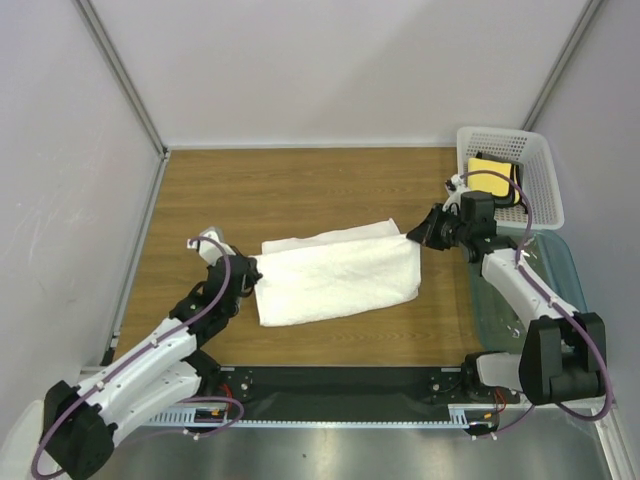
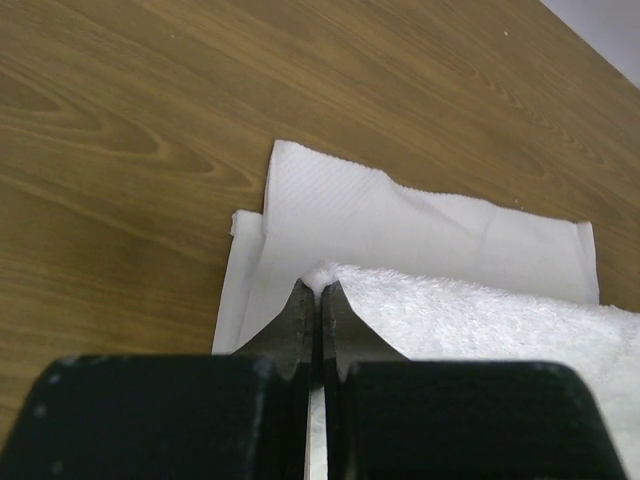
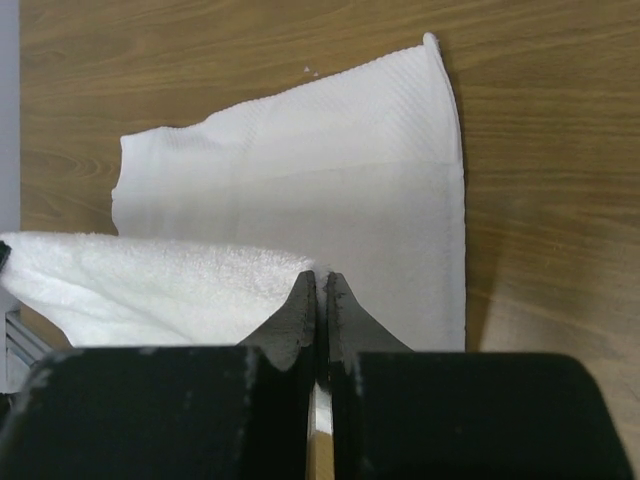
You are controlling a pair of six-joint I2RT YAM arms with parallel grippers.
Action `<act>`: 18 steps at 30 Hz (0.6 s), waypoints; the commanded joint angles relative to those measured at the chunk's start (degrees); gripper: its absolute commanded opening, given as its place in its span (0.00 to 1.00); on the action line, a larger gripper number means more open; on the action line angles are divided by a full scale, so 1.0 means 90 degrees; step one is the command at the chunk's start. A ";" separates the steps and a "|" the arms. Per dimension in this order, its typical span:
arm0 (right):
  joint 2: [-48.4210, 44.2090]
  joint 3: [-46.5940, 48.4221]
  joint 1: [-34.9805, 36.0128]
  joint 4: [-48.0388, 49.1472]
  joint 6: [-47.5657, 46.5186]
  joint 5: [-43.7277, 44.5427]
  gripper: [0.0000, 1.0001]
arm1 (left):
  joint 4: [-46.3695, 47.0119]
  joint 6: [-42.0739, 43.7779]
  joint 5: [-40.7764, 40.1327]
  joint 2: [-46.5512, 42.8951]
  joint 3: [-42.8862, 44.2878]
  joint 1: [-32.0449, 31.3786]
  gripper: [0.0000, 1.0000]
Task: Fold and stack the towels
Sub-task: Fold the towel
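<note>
Left hand (image 1: 252,270) clenched on white towel (image 1: 340,272) corner, right hand (image 1: 414,236) pinching its opposite end

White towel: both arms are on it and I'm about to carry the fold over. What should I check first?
1. Grip of the left end effector on the white towel: ok, shut on its edge.
2. Grip of the right end effector on the opposite edge: ok, shut on it.
3. Lower layer lying flat on the table: ok.
4. Lower layer's edges lined up: not ok, they step unevenly.
5. Bare wood beyond the towel for the fold: ok.
6. Whether the yellow towel in the basket is folded: cannot tell.
</note>
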 commanded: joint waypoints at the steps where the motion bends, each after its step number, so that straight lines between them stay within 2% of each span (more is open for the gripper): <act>1: 0.0243 0.0273 -0.0063 0.0478 -0.0374 0.0451 0.00 | 0.0792 0.0588 -0.0080 0.0334 0.0198 0.0606 0.00; 11: 0.1405 0.0390 -0.0112 0.1355 -0.0462 0.0548 0.00 | 0.2297 0.0959 0.0371 0.1651 0.0032 0.0891 0.00; 18: 0.2206 0.0673 -0.0190 0.1865 -0.0365 0.0432 0.00 | 0.2746 0.0794 0.0293 0.2756 0.0003 0.1028 0.00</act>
